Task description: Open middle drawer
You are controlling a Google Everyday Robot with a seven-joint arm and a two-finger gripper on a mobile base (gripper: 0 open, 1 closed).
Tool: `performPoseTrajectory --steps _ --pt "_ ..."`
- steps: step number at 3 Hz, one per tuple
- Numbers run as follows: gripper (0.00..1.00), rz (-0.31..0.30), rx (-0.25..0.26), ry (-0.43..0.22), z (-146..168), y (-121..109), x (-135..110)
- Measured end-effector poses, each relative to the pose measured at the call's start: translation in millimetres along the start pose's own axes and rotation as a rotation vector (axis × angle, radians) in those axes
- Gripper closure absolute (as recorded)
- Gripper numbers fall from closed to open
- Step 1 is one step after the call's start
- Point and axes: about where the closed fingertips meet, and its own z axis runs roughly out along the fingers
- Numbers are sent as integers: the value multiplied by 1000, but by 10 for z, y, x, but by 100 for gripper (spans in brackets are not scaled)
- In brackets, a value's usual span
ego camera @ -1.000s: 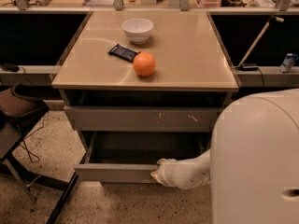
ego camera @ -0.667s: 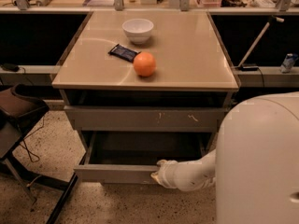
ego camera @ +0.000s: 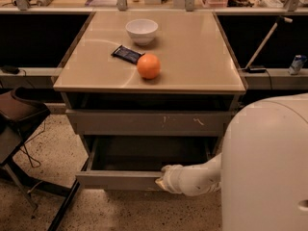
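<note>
Wide shallow grey middle drawer w/ plain handleless front (ego camera: pixel 118 180) sits pulled well out below the larger grey scratched drawer front (ego camera: pixel 144 122), grey box interior showing. Gripper (ego camera: pixel 161 181) on the white arm is at the front's right end, against its top edge; grip state: can't tell. Vs 1 s ago: drawer front & gripper approx same spot, no further travel seen. Judgement: pull looks finished or nearly so; task approx done, next prob. let go & back off.
</note>
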Motion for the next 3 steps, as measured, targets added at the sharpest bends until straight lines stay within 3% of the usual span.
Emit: performPoseTrajectory --steps 3 --pt "100 -20 -20 6 -48 105 110"
